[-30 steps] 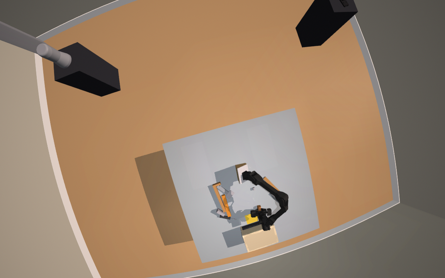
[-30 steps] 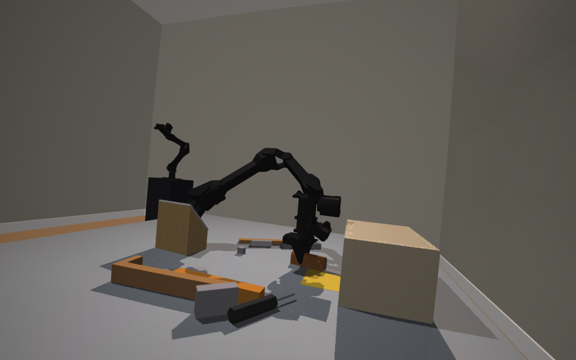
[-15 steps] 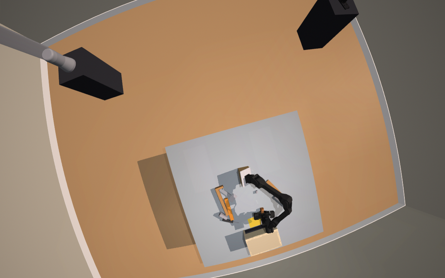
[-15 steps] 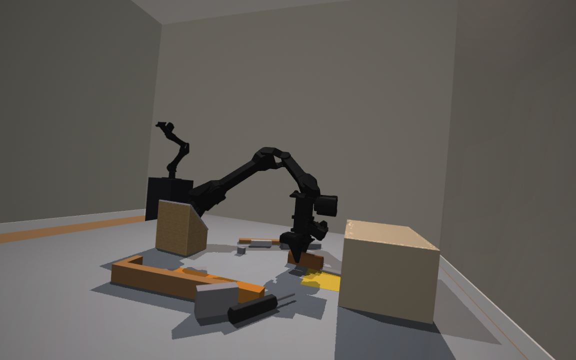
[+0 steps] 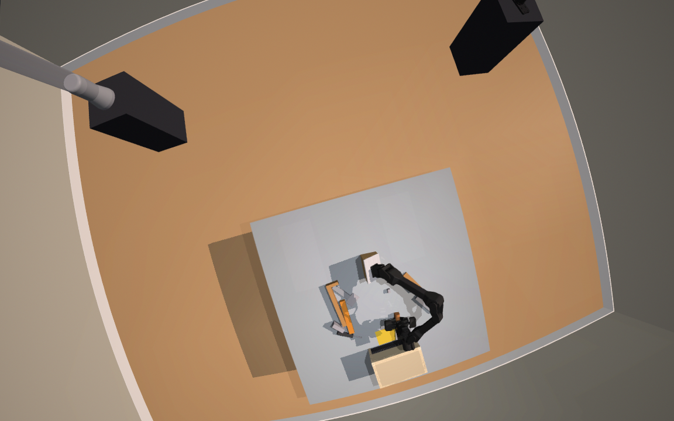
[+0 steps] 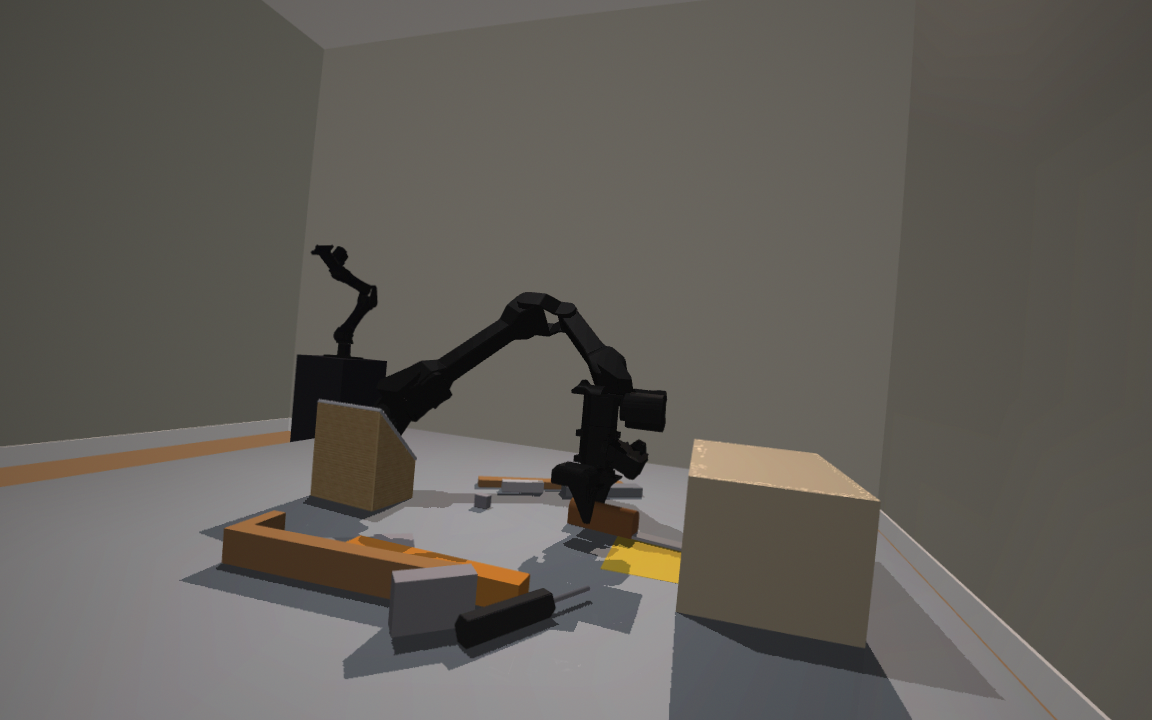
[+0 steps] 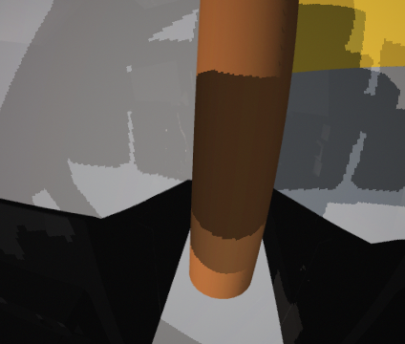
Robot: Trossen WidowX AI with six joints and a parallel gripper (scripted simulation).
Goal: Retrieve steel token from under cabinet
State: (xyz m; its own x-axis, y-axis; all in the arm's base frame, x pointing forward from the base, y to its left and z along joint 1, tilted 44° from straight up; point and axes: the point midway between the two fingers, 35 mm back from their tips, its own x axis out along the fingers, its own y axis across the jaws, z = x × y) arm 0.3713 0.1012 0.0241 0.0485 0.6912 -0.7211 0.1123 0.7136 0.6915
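Observation:
My gripper [image 5: 398,321] [image 6: 588,519] [image 7: 228,192] is shut on an orange-brown round handle [image 5: 396,316] [image 6: 618,520] [image 7: 241,143], held low, beside the yellow marked area [image 5: 383,336] [image 6: 639,560] [image 7: 398,29]. In the exterior view a thin pale strip runs from near the handle toward the cabinet; whether it belongs to the handle is unclear. The cabinet [image 5: 400,367] [image 6: 772,555] is a pale box with a dark slotted strip [image 5: 385,347] at its front. The arm hides part of that front. The steel token cannot be made out.
An orange angled bar [image 5: 334,300] [image 6: 311,550], a grey block [image 6: 432,601] and a black-handled screwdriver [image 6: 508,617] lie across from my arm. A small grey cube [image 5: 387,290] [image 6: 482,501] lies between my base and the cabinet. More bars [image 6: 522,488] lie beyond the arm.

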